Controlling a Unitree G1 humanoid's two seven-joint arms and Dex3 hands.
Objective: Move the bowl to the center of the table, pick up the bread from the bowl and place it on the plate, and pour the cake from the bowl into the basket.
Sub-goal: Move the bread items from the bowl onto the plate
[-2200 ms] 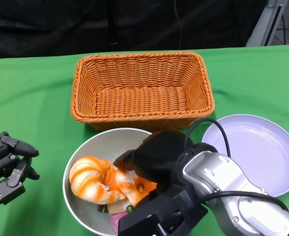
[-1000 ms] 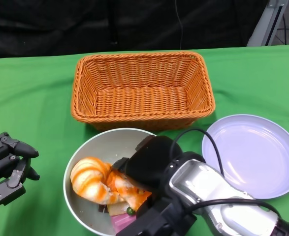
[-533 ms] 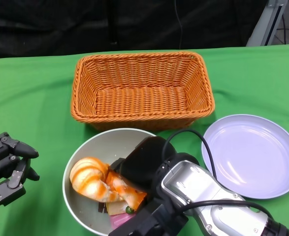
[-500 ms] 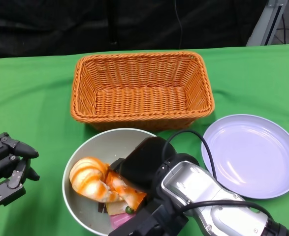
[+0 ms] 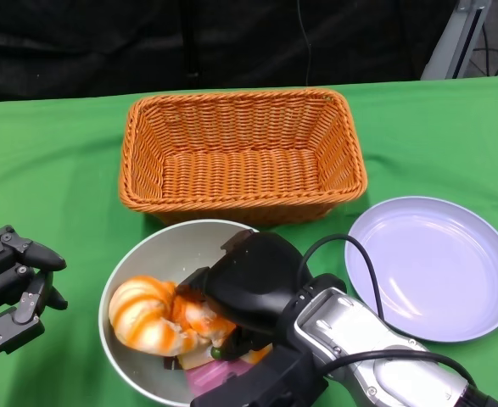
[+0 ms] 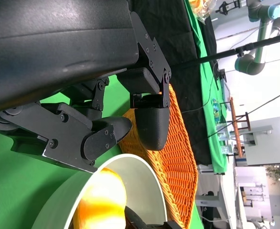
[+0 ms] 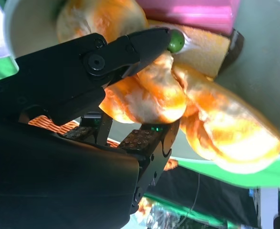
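While the bowl (image 5: 138, 254) sits on the green table (image 5: 53, 153) just in front of the wicker basket (image 5: 242, 153), the head view shows the robot's right hand (image 5: 253, 288) reaching down into it, fingers over the orange-glazed bread (image 5: 147, 312). The bread lies in the bowl's left half, touching the pink-and-tan cake (image 5: 219, 369) that peeks out beneath the hand. The lilac plate (image 5: 435, 267) waits to the right, apart from the bowl. At lower left the left hand (image 5: 11, 288) rests away from the bowl, holding nothing, fingers loosely curled and apart.

From the right wrist view, black fingers (image 7: 130, 47) lie on either side of the bread (image 7: 178, 95), one across its top and another, studded pad (image 7: 142, 140), below it; the hand is closing around the roll but not yet gripping it. The pastry looks soft, light and glossy, so it would likely dent under a hard squeeze and could slide on its glaze. A gentle hold across its thick middle seems the safest, well clear of the cake (image 7: 197, 12) pressed against it.

Seen from the left wrist view, the left hand's fingers (image 6: 149, 119) hang free of anything, with the bowl's rim (image 6: 135, 162), the bread (image 6: 101, 200) and the basket (image 6: 178, 157) beyond them.
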